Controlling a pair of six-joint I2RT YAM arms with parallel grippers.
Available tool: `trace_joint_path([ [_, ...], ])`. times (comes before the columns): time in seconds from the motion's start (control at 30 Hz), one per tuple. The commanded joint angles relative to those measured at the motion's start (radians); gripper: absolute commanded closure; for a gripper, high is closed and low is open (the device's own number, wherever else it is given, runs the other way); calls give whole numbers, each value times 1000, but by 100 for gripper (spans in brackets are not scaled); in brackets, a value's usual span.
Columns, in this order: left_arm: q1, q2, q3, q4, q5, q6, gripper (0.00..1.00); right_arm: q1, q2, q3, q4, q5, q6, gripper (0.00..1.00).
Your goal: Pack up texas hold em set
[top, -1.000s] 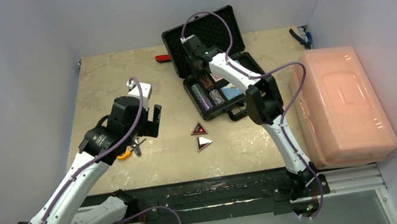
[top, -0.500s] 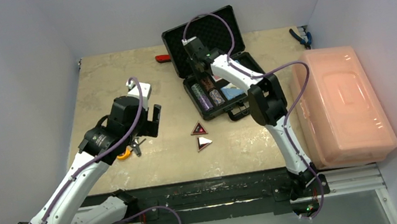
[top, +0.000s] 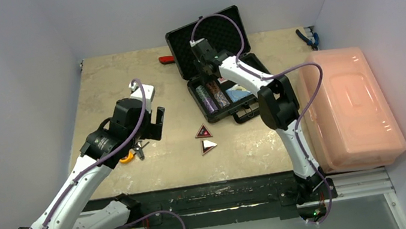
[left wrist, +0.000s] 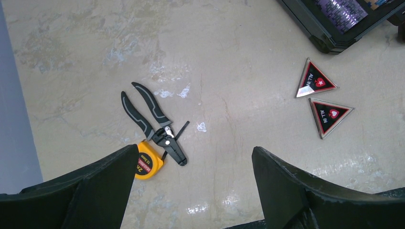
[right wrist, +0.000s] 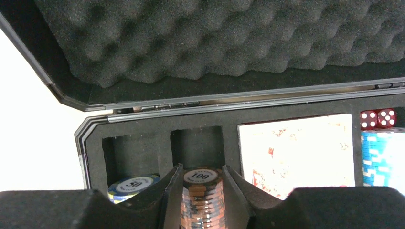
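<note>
Left jaws apart, right jaws partly open.

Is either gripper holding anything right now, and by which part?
The right gripper is at the 100-marked chip stack but holds nothing; left gripper is open, holding nothing.

We get the top and side of the chip stack between the right claw's fingers. The blue chip stack runs off the edge, tape measure is half behind the left claw.
</note>
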Motion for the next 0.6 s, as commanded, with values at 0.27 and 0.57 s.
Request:
trace_joint_path([
  [0.27, 6, -22, -8, 14, 3, 20, 12, -14, -113, 90, -162, -12, 5, 39],
  [0.57, 6, -25, -9, 17, 17, 18, 12, -113, -213, 32, -119, -12, 16, 18],
])
